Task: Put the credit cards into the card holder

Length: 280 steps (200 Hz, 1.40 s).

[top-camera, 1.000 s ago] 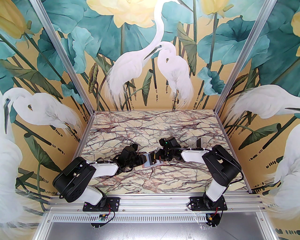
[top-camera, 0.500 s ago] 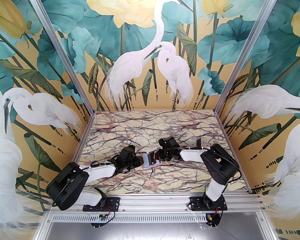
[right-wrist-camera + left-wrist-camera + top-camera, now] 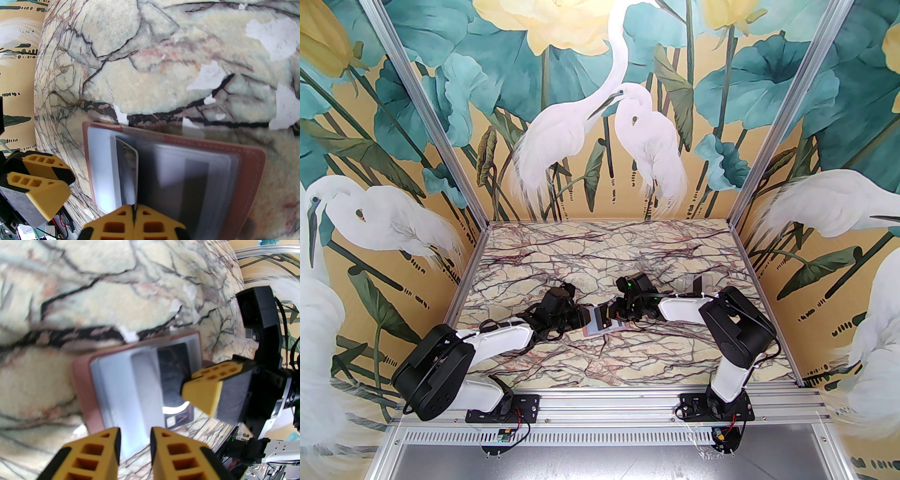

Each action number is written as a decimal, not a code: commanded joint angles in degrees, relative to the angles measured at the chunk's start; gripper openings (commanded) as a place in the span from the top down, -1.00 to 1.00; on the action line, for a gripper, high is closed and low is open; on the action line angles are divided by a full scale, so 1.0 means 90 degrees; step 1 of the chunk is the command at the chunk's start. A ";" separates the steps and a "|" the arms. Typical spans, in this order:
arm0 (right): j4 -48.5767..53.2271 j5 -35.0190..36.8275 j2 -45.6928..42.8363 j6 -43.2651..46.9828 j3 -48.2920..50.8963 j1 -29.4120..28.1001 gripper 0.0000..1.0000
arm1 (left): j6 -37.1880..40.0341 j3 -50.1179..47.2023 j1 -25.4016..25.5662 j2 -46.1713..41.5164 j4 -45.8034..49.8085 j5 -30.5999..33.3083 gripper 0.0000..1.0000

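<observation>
The dusty-pink card holder (image 3: pixel 600 326) lies open on the marble table, its pale grey-blue sleeves facing up (image 3: pixel 82 385) (image 3: pixel 248 178). My right gripper (image 3: pixel 613 315) (image 3: pixel 134 212) is shut on a dark, see-through credit card (image 3: pixel 127 168) (image 3: pixel 173 380). The card stands tilted over the holder's left half, near a sleeve. My left gripper (image 3: pixel 585 318) (image 3: pixel 135 436) (image 3: pixel 69 184) hovers at the holder's left edge. Its jaws are narrowly open with nothing gripped. Another see-through credit card (image 3: pixel 688 282) with a dark stripe lies on the table behind the right arm.
The marble tabletop (image 3: pixel 604 253) has worn white patches near the holder (image 3: pixel 269 37). Painted walls close in the table at the back and on both sides. Both forearms lie low across the middle of the table.
The left arm's elbow has dropped back and outward, and its jaws have narrowed. The right arm has edged slightly left with the card.
</observation>
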<state>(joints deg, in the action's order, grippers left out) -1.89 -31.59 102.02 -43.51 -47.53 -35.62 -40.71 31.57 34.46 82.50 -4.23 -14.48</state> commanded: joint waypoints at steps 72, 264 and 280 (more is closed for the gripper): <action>0.0470 0.0294 0.0234 0.0116 -0.0056 -0.0057 1.00 | -0.0055 -0.0110 0.0024 0.0658 -0.0167 0.0046 0.57; 0.0853 0.0460 0.0093 0.0274 -0.0228 -0.0184 0.34 | -0.0139 -0.0316 0.0028 0.0669 -0.0243 0.0139 0.70; 0.0863 0.0456 0.0023 0.0283 -0.0263 -0.0183 0.26 | -0.0135 -0.0334 0.0027 0.0668 -0.0242 0.0154 0.70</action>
<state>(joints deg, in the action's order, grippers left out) 2.48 -29.30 102.06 -41.91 -49.41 -36.95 -41.36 30.30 34.46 87.11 -8.01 -14.04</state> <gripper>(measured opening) 0.344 0.149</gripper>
